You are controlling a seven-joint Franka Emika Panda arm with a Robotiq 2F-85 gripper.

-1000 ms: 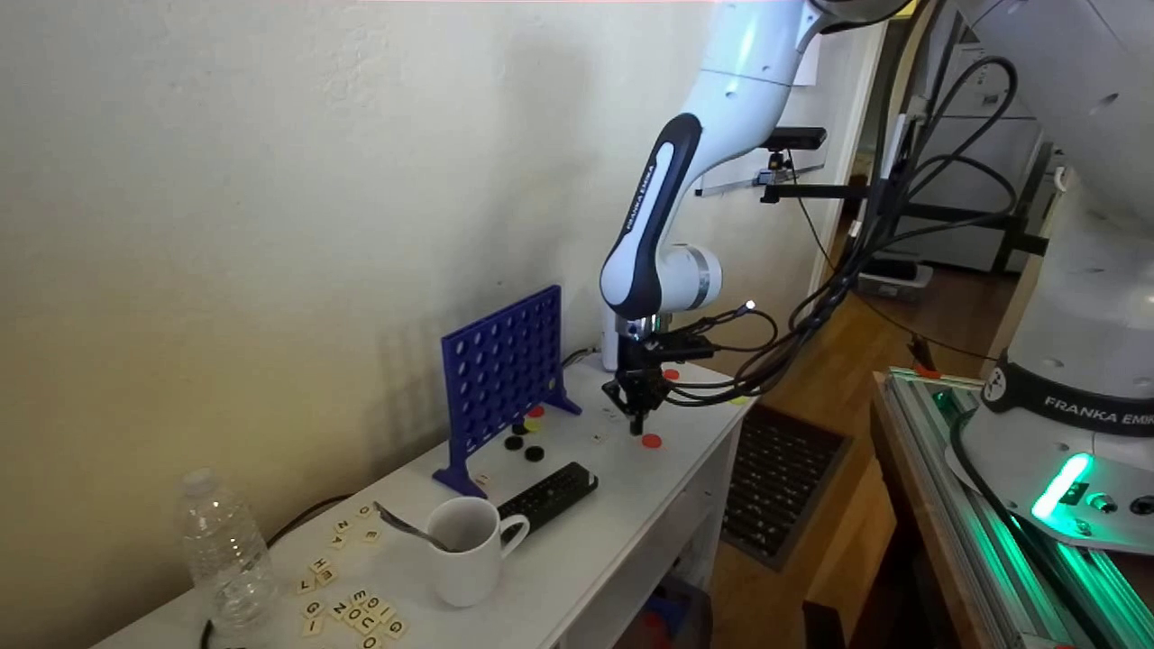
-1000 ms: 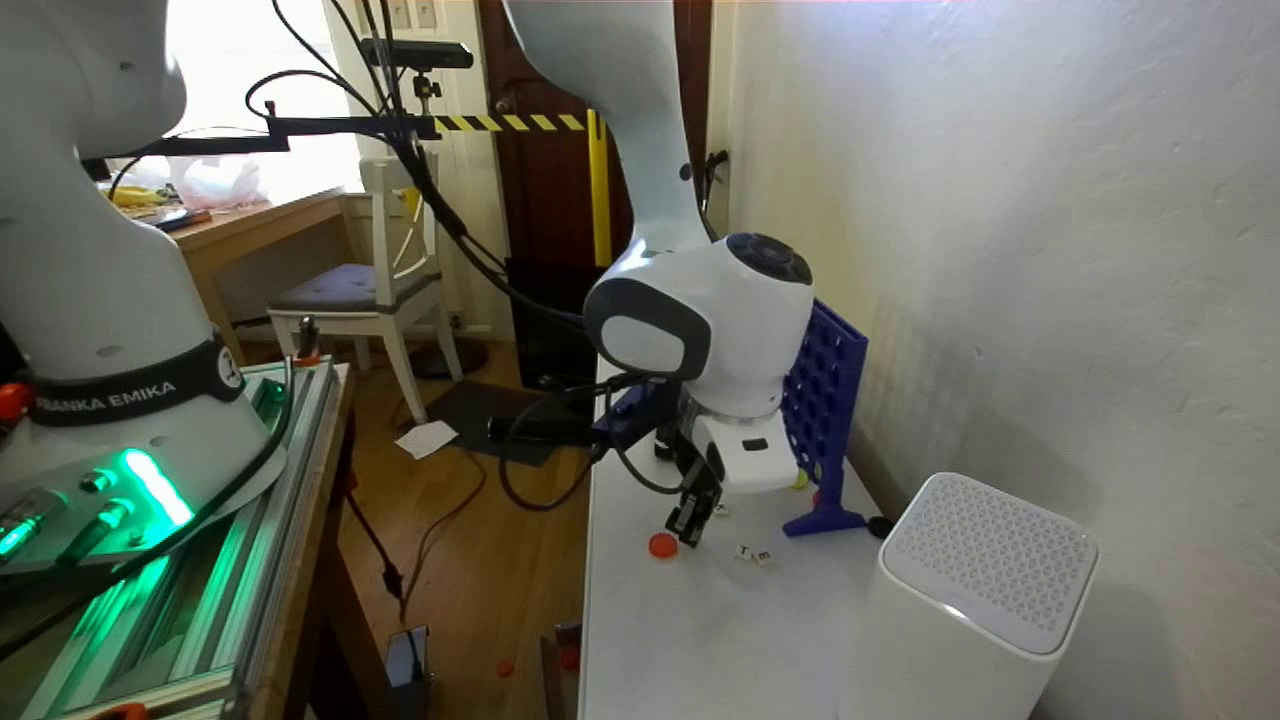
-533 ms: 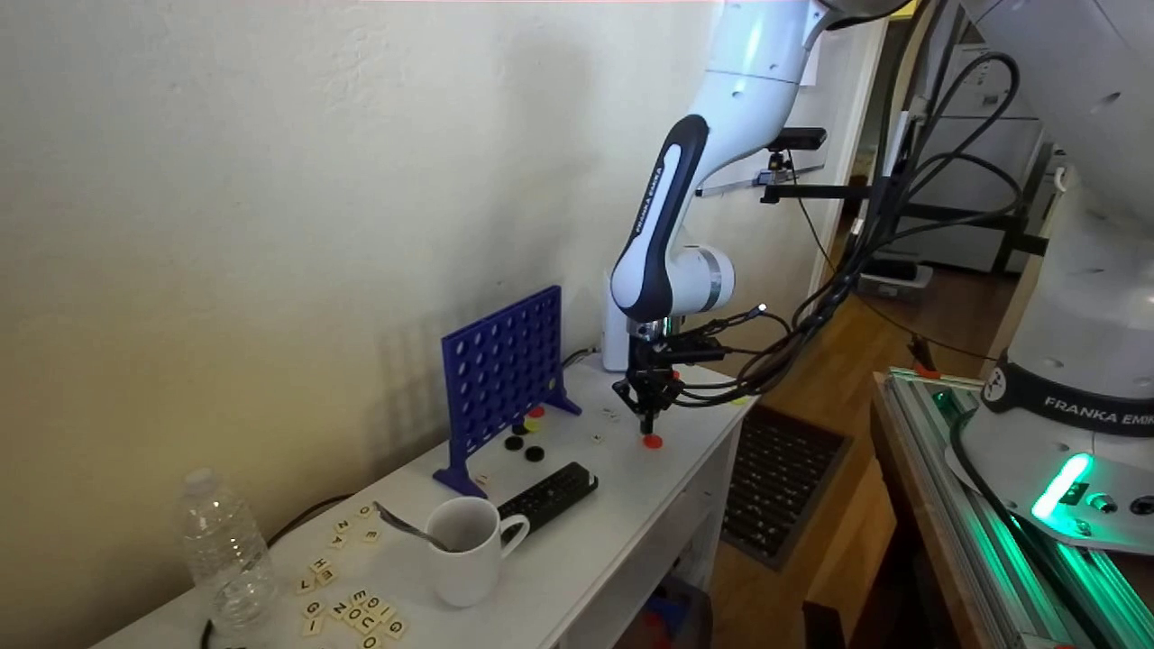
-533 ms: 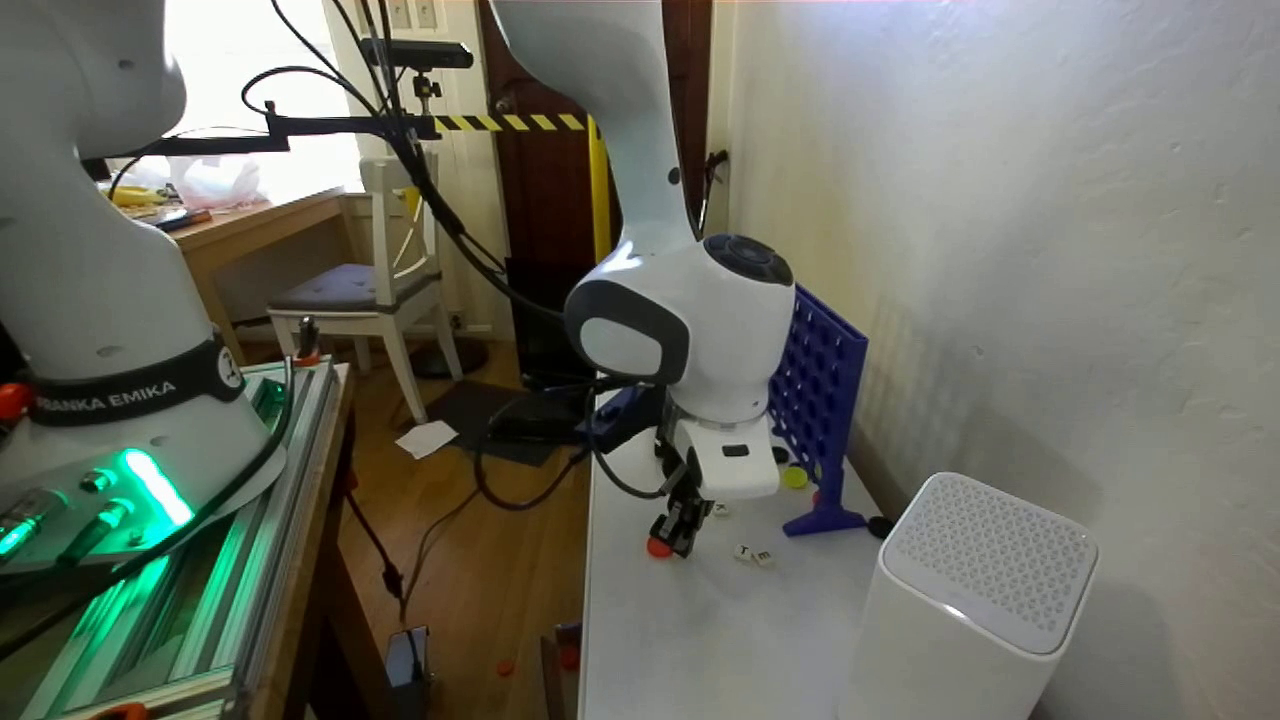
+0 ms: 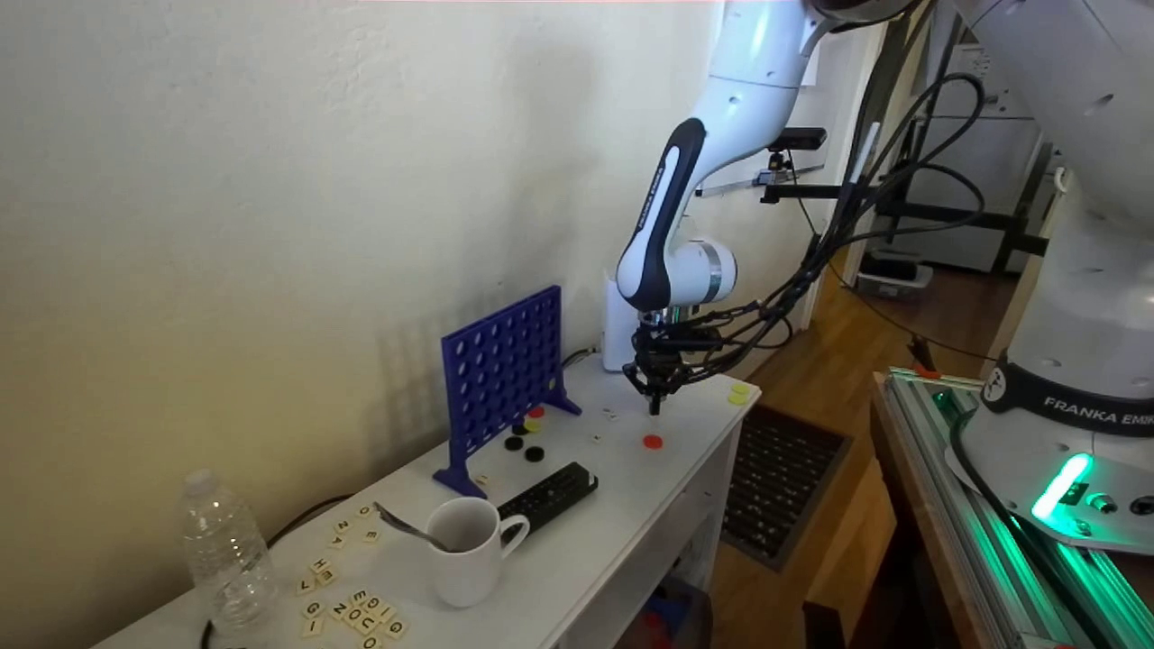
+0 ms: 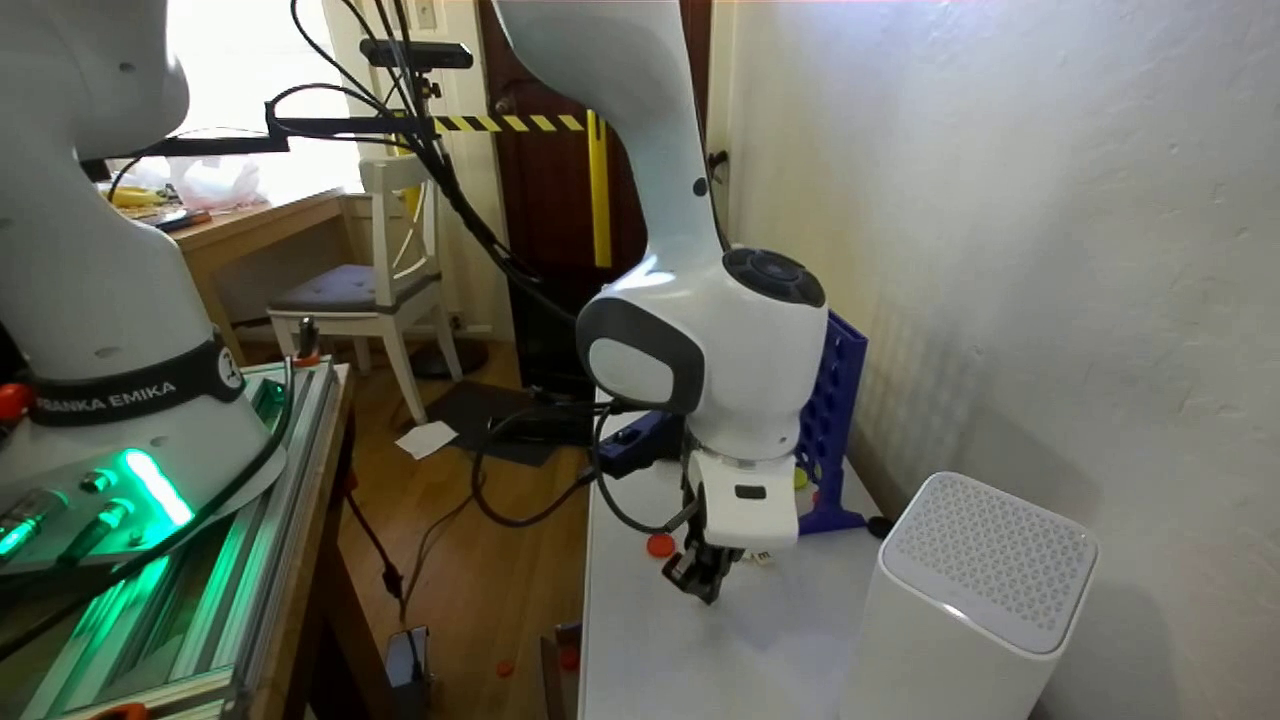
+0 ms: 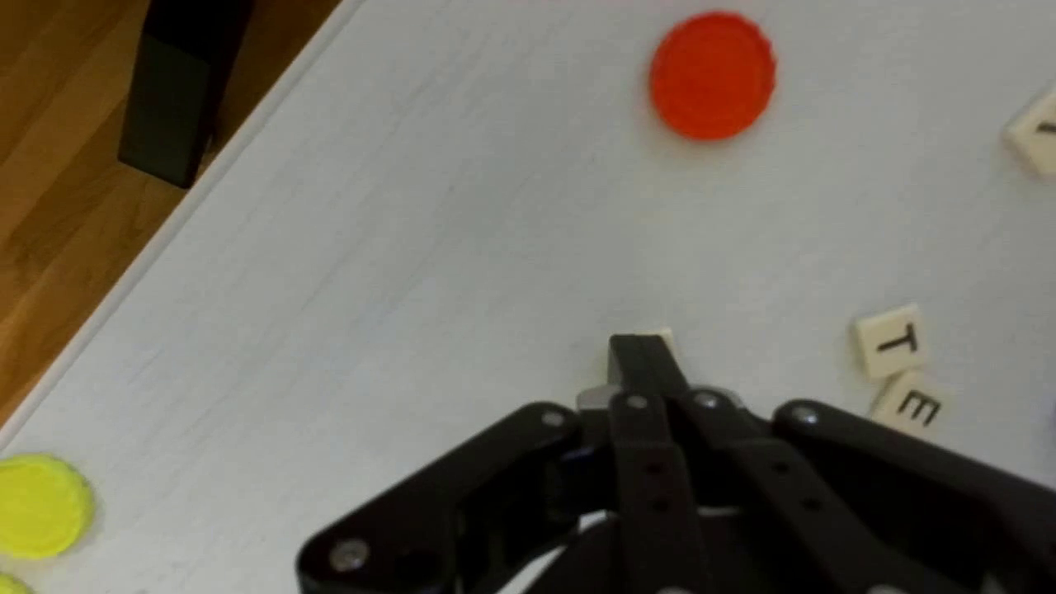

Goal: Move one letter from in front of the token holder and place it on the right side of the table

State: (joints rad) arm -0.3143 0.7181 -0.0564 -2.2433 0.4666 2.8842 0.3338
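Note:
The blue token holder [image 5: 453, 424] stands upright on the white table [image 5: 577, 532]; it is partly hidden behind the arm in an exterior view [image 6: 828, 515]. Letter tiles T [image 7: 891, 342] and E [image 7: 912, 406] lie in front of its near end, and another tile [image 7: 1038, 136] shows at the wrist view's right edge. My gripper [image 7: 637, 346] has its fingertips together, with a pale letter tile [image 7: 667, 337] below the tips, lying on the table; its letter is hidden. In the exterior views the gripper [image 5: 655, 406] [image 6: 692, 580] is low over the table, past the red token [image 5: 653, 442].
Yellow tokens [image 5: 738, 394] lie at the table's end corner. Black tokens [image 5: 535, 453], a remote [image 5: 548, 498], a white mug [image 5: 464, 559] with a spoon, a clear bottle [image 5: 230, 550] and several more letters [image 5: 361, 613] are on the table. A white box [image 6: 975, 600] stands by the wall.
My gripper has moved from beside and over the red token, away from the mug toward the white box's end of the table. The red token and the yellow tokens now show uncovered.

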